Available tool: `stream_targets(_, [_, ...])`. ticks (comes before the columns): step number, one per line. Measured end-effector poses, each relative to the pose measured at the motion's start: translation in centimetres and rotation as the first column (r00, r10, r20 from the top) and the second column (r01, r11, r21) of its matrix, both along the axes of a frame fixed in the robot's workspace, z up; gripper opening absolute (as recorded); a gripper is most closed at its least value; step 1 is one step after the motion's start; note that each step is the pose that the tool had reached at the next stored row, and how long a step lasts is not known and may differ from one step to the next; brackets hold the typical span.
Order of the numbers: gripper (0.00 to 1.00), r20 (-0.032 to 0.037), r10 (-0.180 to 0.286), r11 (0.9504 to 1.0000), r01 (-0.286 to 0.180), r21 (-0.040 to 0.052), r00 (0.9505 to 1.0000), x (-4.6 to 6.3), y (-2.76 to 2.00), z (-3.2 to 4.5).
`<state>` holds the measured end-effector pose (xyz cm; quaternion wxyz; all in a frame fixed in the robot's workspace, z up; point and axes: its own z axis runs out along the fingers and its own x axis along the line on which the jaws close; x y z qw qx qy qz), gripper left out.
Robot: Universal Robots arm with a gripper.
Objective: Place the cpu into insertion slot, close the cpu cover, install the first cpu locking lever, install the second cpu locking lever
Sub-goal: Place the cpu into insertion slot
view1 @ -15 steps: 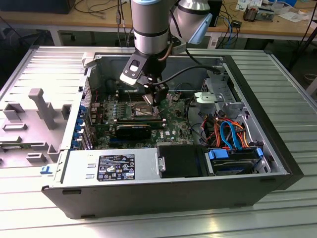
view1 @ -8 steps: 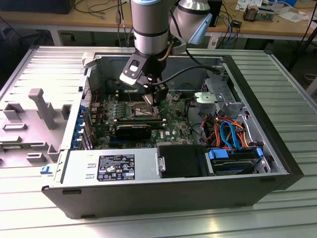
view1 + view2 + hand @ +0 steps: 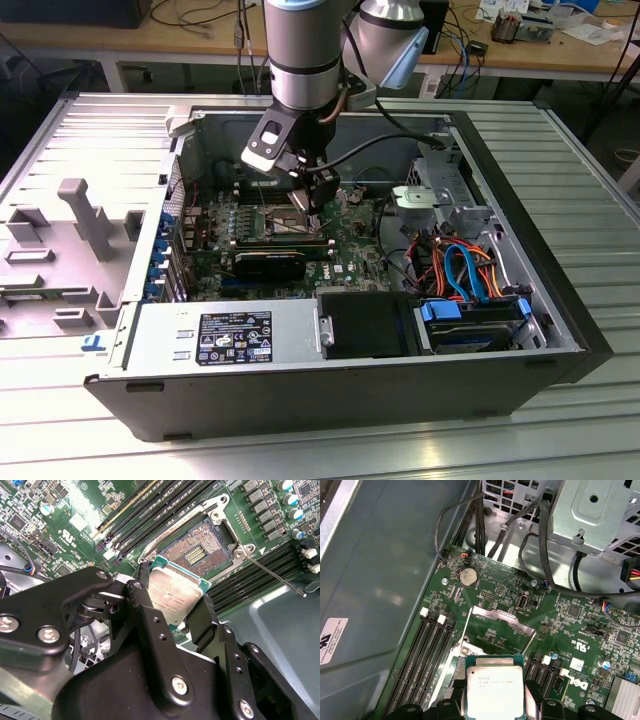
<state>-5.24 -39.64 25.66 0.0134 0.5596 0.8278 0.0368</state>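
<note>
Case: the open computer case (image 3: pixel 350 390) lies on its side, and the gripper reaches down into it from above.
Board: the green board (image 3: pixel 570 630) lies flat below the gripper, with memory slots on either side of the socket.
Gripper: the gripper (image 3: pixel 172 600) is closed on the chip, its two black fingers (image 3: pixel 145 605) pressing on opposite edges.
Cover: the silver frame cover (image 3: pixel 502 616) stands swung open beyond the fingertips, with the board visible through its cut-out centre.
Socket: the socket (image 3: pixel 202 550) lies bare just below and ahead of the fingertips, showing a fine grid of contacts.
Lever: one thin wire lever (image 3: pixel 275 575) juts out past the socket, well clear of the fingers.
Chip, place: the chip (image 3: pixel 495 690) is held between the fingers above the board, close over the socket but not yet seated in it.
Chip, handling: it is probably light, stiff and flat. The smooth metal could slip under a weak pinch. The socket's contacts look delicate, so a tilted or forced drop risks damage.
Chip, hold: the side edges are the best place to hold it, keeping the underside and the socket untouched.
Chip, looks: it is a small square with a dull silvery-grey lid, faint print and a narrow green rim.
</note>
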Motion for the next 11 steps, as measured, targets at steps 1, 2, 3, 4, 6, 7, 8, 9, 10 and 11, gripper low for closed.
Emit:
stream_targets(1, [0.55, 0.0000, -0.001, 1.0000, 0.001, 0.0000, 1.0000, 0.00, 0.00, 0.00])
stream_targets(2, [0.55, -0.0001, -0.002, 1.0000, 0.002, 0.0000, 1.0000, 0.00, 0.00, 0.00])
stream_targets(3, [0.55, 0.0000, -0.003, 1.0000, 0.003, 0.0000, 1.0000, 0.00, 0.00, -0.01])
stream_targets(4, [0.55, 0.0000, -0.004, 1.0000, 0.004, 0.0000, 1.0000, 0.00, 0.00, -0.01])
stream_targets(6, [0.55, 0.0000, -0.006, 1.0000, 0.006, 0.0000, 1.0000, 0.00, 0.00, -0.02])
stream_targets(7, [0.55, 0.0000, -0.008, 1.0000, 0.008, 0.0000, 1.0000, 0.00, 0.00, -0.03])
stream_targets(8, [0.55, -0.0001, -0.011, 0.9999, 0.011, 0.0000, 0.9999, 0.00, 0.00, -0.04])
stream_targets(9, [0.55, -0.0001, -0.013, 0.9999, 0.013, -0.0001, 0.9999, 0.00, 0.00, -0.04])
stream_targets(10, [0.55, 0.0000, -0.015, 0.9999, 0.015, 0.0000, 0.9999, 0.00, 0.00, -0.04])
stream_targets(11, [0.55, 0.0000, -0.015, 0.9999, 0.015, -0.0001, 0.9999, 0.00, 0.00, -0.04])
